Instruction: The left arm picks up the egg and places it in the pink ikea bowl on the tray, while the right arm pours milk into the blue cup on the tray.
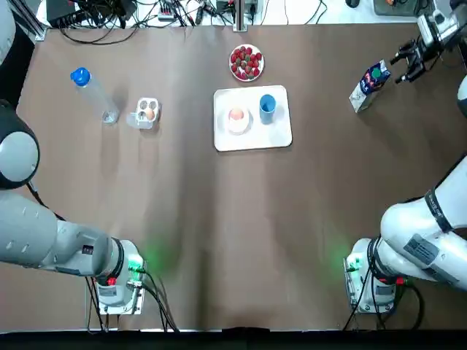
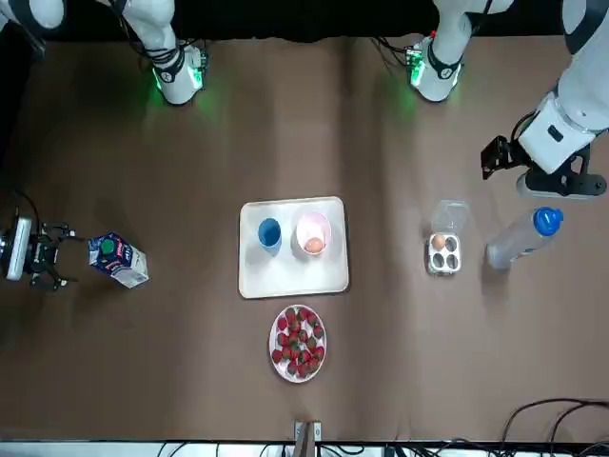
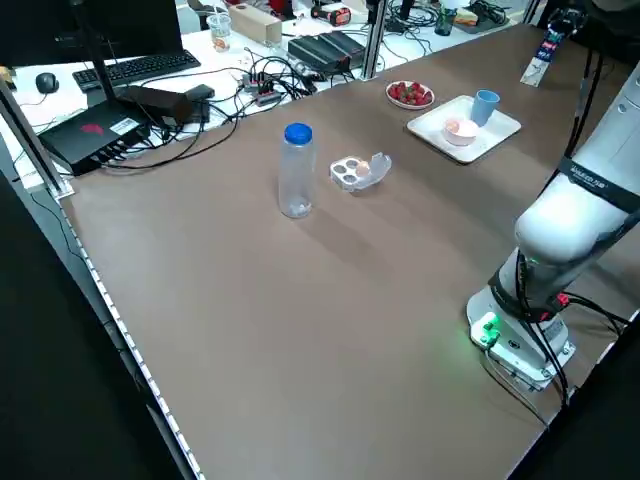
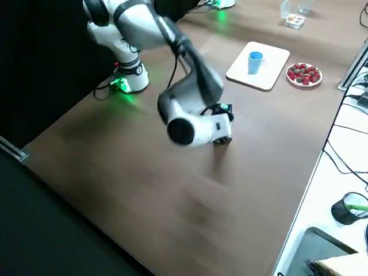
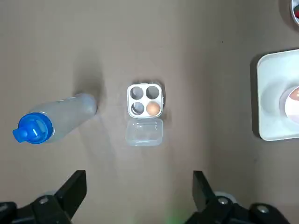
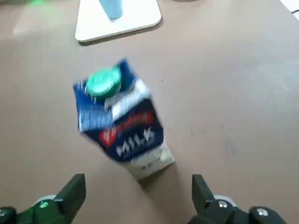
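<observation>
Blue-and-white cardboard milk carton (image 1: 370, 85) with a green cap stands on the brown table (image 1: 219, 233) well right of the white tray (image 1: 277, 135), directly ahead of the nearer right gripper (image 1: 406, 65), fingers spread, while the left gripper (image 5: 138, 179), also spread, hovers above the clear egg box (image 5: 144, 132).

Brown table (image 1: 219, 240); white desk (image 4: 322, 201) beyond, keyboard (image 3: 135, 68), cables (image 1: 102, 14).

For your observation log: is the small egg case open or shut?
Open. The egg case has its clear lid folded flat beside it, exposing one egg.
</observation>
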